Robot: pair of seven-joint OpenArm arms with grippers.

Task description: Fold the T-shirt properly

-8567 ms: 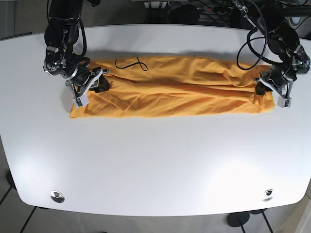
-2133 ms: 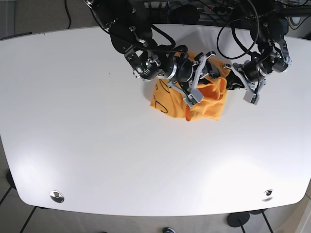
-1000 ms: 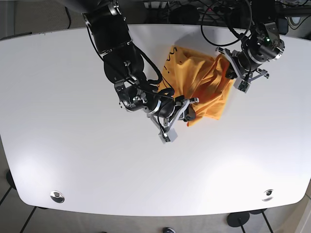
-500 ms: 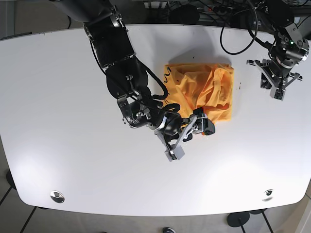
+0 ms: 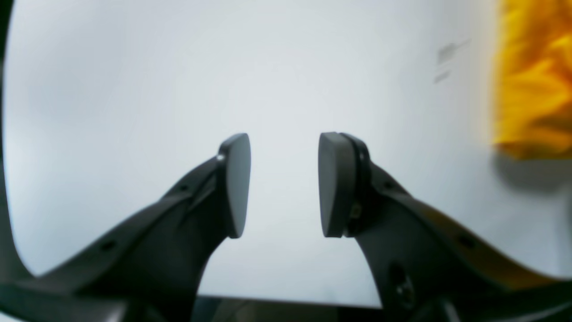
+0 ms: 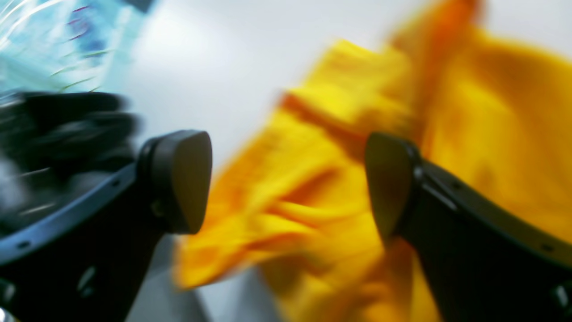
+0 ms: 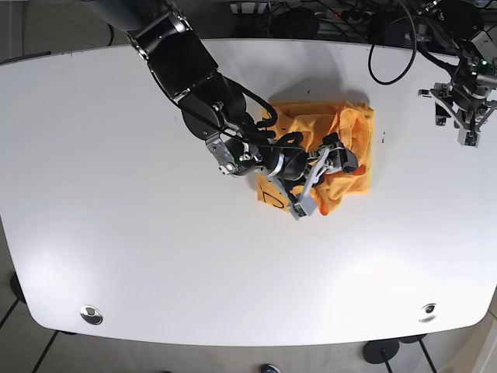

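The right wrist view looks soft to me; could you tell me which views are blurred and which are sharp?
Right wrist view: the orange T-shirt is heavily smeared, as is the background. Left wrist view: the claw fingers are fairly crisp, the shirt edge at right blurred. Base view: sharp overall, with soft glare on the white table.

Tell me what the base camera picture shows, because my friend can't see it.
A crumpled orange T-shirt lies bunched on a white table, and the right gripper hangs open just over its lower part. The left gripper is partly closed, off by the table's far corner, away from the shirt.
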